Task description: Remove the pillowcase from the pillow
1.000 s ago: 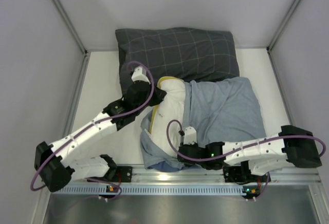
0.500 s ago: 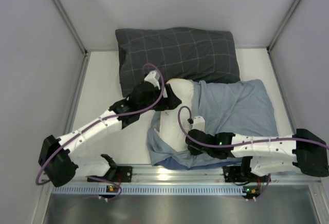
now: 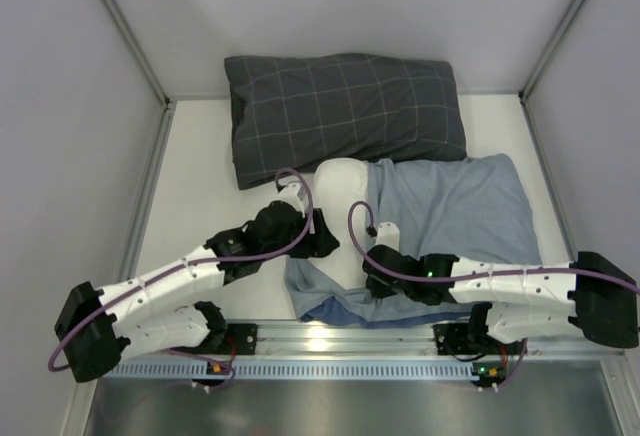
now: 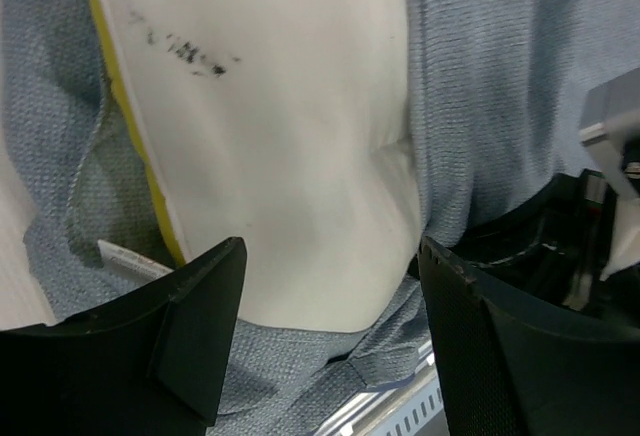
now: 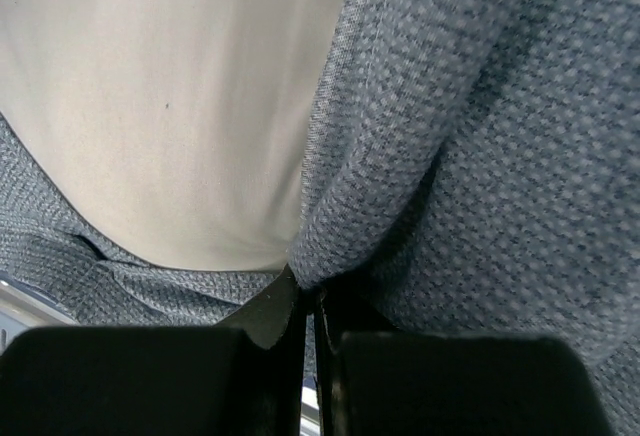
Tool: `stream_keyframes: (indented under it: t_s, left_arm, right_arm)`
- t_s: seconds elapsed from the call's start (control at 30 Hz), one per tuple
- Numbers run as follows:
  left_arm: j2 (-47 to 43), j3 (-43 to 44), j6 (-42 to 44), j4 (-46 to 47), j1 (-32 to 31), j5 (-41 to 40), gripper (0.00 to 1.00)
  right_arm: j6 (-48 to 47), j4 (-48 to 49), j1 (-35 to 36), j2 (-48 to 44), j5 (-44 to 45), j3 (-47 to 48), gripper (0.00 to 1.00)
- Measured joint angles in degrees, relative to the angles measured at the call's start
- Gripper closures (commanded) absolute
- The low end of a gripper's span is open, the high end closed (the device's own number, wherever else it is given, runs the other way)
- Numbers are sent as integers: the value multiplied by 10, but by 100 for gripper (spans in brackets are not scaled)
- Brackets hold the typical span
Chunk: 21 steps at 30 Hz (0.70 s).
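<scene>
From above, the pillow (image 3: 343,184) lies on the white table (image 3: 200,176) just in front of a dark grey checked pillow (image 3: 345,111). Its left end is bare and white. The rest is inside the pillowcase (image 3: 455,206), which covers the pillow's right part and bunches in blue folds along its near edge. The left gripper (image 3: 328,244) sits at the pillow's bare left end, near its front corner. The right gripper (image 3: 370,278) is low at the pillow's near edge, where the cloth opening runs.

In the left wrist view, the jaws stand wide apart with nothing between them. The pillow's white face fills the gap beyond. Yellow piping (image 4: 128,126) runs down the pillow's left side, and a small dark smudge (image 4: 185,48) marks its upper part. Blue-grey cloth lies on both sides of the pillow and under it. The right arm (image 4: 590,226) shows black to the pillow's right.

In the right wrist view, the jaws are pinched together on a fold of the pillowcase's hem, right where it meets the pillow's bare white face.
</scene>
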Motion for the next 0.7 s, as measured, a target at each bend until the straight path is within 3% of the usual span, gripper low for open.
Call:
stream_keyframes:
  t_s: [0.33, 0.63, 0.7]
  left_arm:
    - [7, -17, -15, -31, -23, -79, 28]
    - [87, -16, -10, -31, -33, -86, 23]
    - [92, -16, -4, -19, -33, -79, 26]
  right_arm:
    - [-4, 1, -6, 0, -9, -1, 100]
    - [-10, 2, -12, 0, -15, -1, 100]
    - [-11, 2, -13, -1, -17, -2, 100]
